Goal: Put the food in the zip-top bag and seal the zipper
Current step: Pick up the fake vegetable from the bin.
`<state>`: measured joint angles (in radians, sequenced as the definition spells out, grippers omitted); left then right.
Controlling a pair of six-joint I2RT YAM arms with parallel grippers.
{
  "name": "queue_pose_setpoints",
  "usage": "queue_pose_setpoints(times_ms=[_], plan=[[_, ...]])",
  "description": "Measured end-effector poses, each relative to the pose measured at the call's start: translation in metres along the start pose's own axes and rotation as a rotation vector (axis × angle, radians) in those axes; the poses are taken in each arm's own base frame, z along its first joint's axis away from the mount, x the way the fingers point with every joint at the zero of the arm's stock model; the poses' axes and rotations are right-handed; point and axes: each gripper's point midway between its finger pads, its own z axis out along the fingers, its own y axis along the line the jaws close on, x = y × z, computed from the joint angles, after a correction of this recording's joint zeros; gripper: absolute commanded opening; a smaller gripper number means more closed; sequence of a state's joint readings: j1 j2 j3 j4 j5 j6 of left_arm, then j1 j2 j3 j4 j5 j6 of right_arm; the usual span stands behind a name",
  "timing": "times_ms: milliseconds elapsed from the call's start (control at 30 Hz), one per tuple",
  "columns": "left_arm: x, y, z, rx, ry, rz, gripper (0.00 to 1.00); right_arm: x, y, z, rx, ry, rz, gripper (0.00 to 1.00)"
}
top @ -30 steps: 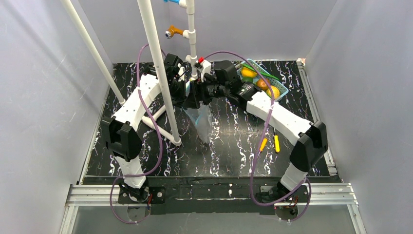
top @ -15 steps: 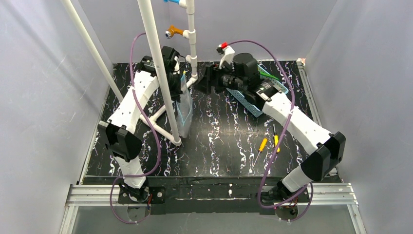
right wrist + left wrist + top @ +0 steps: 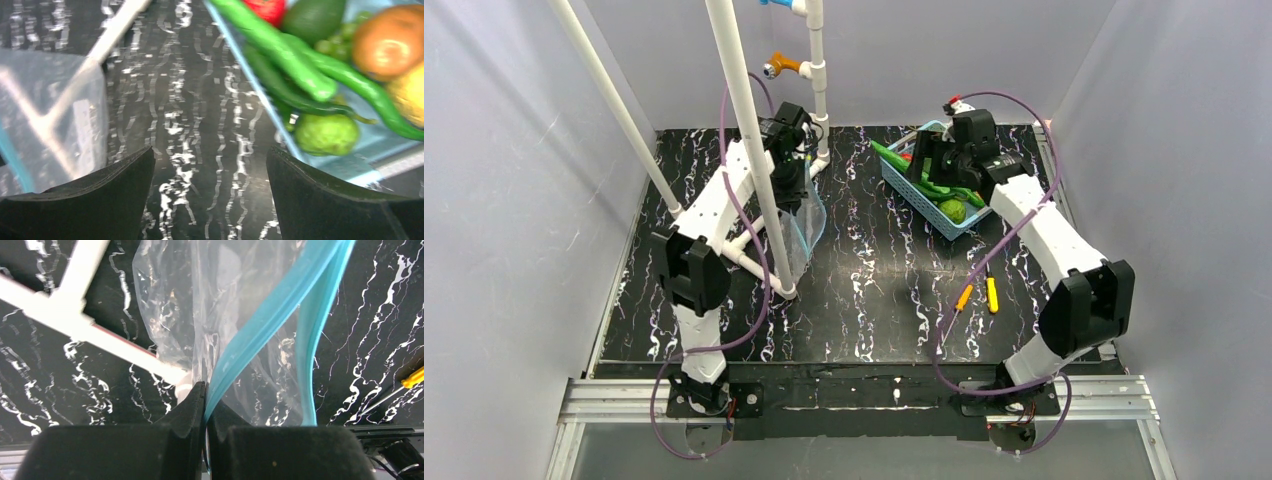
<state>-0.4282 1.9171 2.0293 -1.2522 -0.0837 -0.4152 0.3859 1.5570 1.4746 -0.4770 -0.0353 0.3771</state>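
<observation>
The right claw [image 3: 210, 172], jaws spread and empty, hangs just left of the basket [image 3: 914, 200]. Inside it, the green pods [image 3: 300, 75] slant from upper left to lower right. The left claw [image 3: 205, 392] pinches the zipper [image 3: 270, 315] of the zip-top bag [image 3: 170, 315], well apart at the upper left.

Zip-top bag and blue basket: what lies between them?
Only bare black marbled table, between the zip-top bag and the basket; the top external and right wrist views both show it.

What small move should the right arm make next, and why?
Probably shift the open right gripper sideways over the basket and lower it onto a green pod. The left gripper pinches the zipper, holding the zip-top bag up, and the food lies in the basket.
</observation>
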Motion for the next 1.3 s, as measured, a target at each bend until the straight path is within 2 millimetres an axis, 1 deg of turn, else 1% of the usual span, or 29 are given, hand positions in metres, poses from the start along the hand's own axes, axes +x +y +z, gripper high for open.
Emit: queue_pose_setpoints(times_ms=[100,167,333,400,467,567,667,767,867,933,1000,1067,1100,1167,1300], plan=[[0.002,-0.013,0.019,0.019,0.036,0.015,0.00,0.001,-0.042,0.009,0.110,0.028,0.027,0.87],[0.002,-0.021,0.027,0.045,0.052,0.015,0.00,0.001,-0.067,0.013,0.159,0.048,0.059,0.87],[-0.001,-0.036,0.030,0.115,0.050,0.006,0.00,-0.008,-0.132,0.018,0.282,0.058,0.150,0.90],[-0.001,-0.039,0.033,0.132,0.051,0.004,0.00,-0.012,-0.150,0.020,0.317,0.064,0.176,0.94],[0.002,-0.041,0.036,0.143,0.064,0.003,0.00,-0.019,-0.164,0.027,0.341,0.063,0.182,0.96],[0.004,-0.044,0.038,0.160,0.076,-0.003,0.00,-0.027,-0.175,0.039,0.363,0.064,0.173,0.96],[0.003,-0.047,0.038,0.175,0.072,-0.006,0.00,-0.038,-0.185,0.056,0.372,0.063,0.156,0.97],[0.001,-0.051,0.038,0.193,0.065,-0.009,0.00,-0.043,-0.194,0.073,0.375,0.072,0.134,0.97],[0.000,-0.053,0.038,0.203,0.065,-0.012,0.00,-0.039,-0.203,0.088,0.388,0.098,0.117,0.94],[0.000,-0.054,0.038,0.208,0.064,-0.013,0.00,-0.033,-0.208,0.094,0.396,0.122,0.115,0.90],[-0.001,-0.055,0.038,0.212,0.063,-0.014,0.00,-0.024,-0.210,0.098,0.400,0.148,0.113,0.85],[-0.001,-0.056,0.039,0.216,0.063,-0.014,0.00,-0.022,-0.210,0.100,0.403,0.158,0.102,0.76],[-0.001,-0.056,0.039,0.217,0.063,-0.014,0.00,-0.021,-0.210,0.100,0.407,0.159,0.093,0.75],[-0.001,-0.057,0.039,0.219,0.062,-0.014,0.00,-0.021,-0.208,0.101,0.409,0.161,0.081,0.77],[-0.001,-0.057,0.038,0.222,0.063,-0.014,0.00,-0.015,-0.205,0.107,0.414,0.176,0.051,0.83]])
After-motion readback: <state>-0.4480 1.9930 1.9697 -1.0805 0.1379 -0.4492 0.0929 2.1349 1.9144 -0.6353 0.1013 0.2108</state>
